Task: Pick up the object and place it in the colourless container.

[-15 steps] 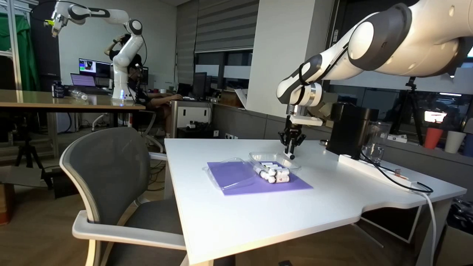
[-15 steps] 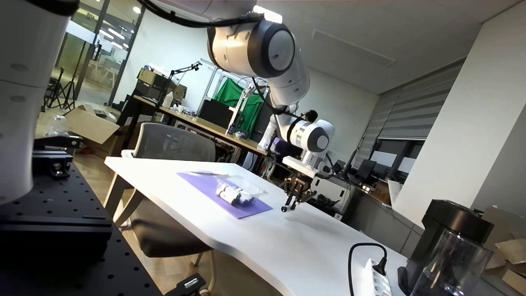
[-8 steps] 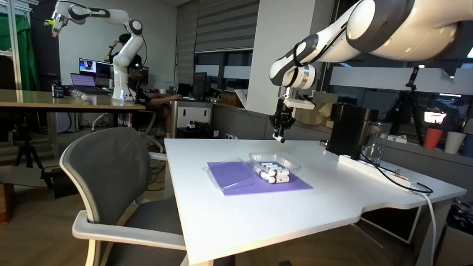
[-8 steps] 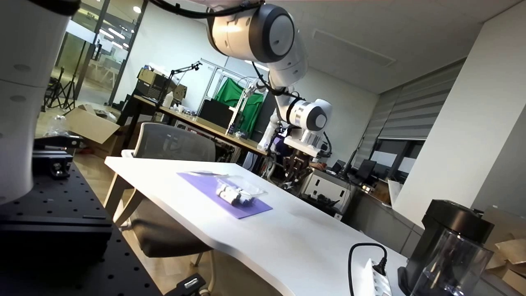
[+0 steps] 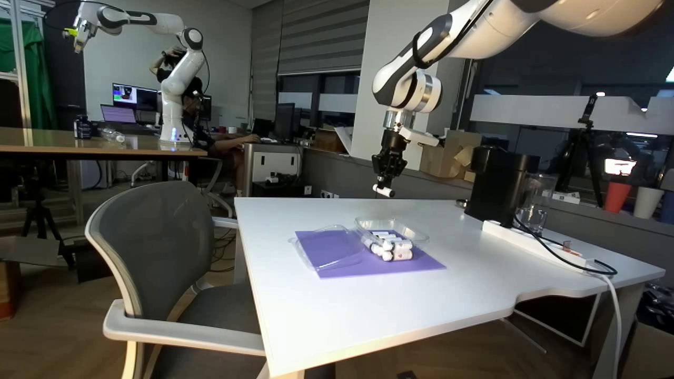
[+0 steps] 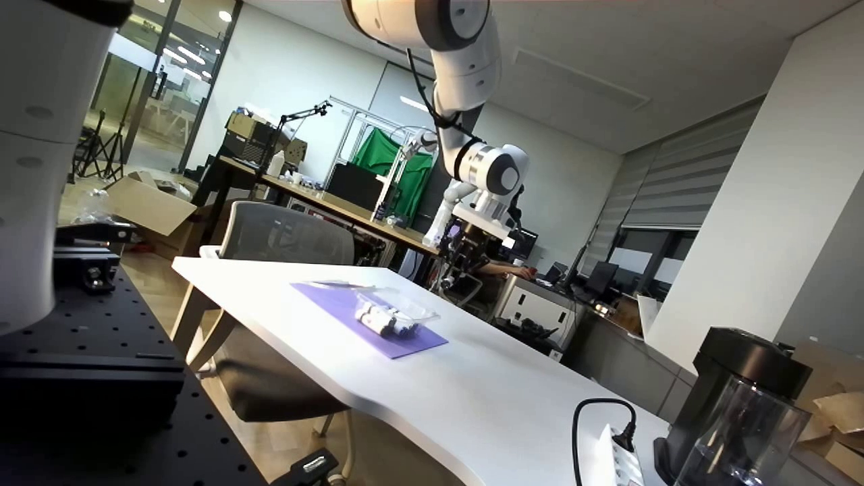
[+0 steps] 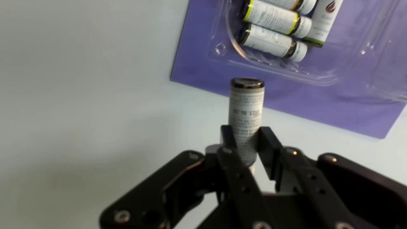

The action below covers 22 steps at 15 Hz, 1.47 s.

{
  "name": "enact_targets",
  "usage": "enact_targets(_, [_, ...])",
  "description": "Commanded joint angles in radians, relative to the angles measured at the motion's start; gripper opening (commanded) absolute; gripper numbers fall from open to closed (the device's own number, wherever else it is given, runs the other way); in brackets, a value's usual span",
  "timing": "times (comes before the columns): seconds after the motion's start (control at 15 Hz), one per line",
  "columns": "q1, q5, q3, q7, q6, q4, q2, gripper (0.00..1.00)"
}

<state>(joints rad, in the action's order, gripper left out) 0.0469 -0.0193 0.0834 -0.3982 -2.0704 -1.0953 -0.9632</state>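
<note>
The gripper (image 7: 246, 136) is closed on a small bottle (image 7: 246, 109), pinching it from both sides with no gap, and holds it up in the air. So the picking up looks done; what is left, by my reading, is to bring it over the clear container (image 7: 237, 48), lower it and let go.

The bottle is slim and round, dark at the base, wrapped in a white label of fine print with one bolder line, perhaps a date, that reads upside down in the wrist view. There its base points towards the container; its cap end is mostly hidden by the gripper.

The container stands open farther off, and the bottle is outside it. Other bottles (image 7: 270, 41) much like it lie inside, one set across the rest. Beneath is a purple mat (image 7: 197, 54), with what looks like a clear lid (image 5: 329, 247) on it; under all is the white table (image 7: 95, 63).
</note>
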Motion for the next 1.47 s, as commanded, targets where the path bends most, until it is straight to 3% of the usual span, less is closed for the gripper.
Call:
enact_targets(0.0, [0.009, 0.013, 0.025, -0.063, -0.046, -0.24, 0.145, 0.06])
enact_targets(0.87, [0.064, 0.006, 0.044, -0.228, -0.285, -0.873, 0.455, 0.06])
enact_targets(0.93, [0.071, 0.001, 0.048, -0.244, -0.31, -0.903, 0.468, 0.5])
enact_targets(1.07, [0.088, -0.025, 0.058, -0.272, -0.388, -0.957, 0.493, 0.57])
enact_targets(1.4, [0.123, -0.069, 0.082, -0.322, -0.542, -1.045, 0.529, 0.91])
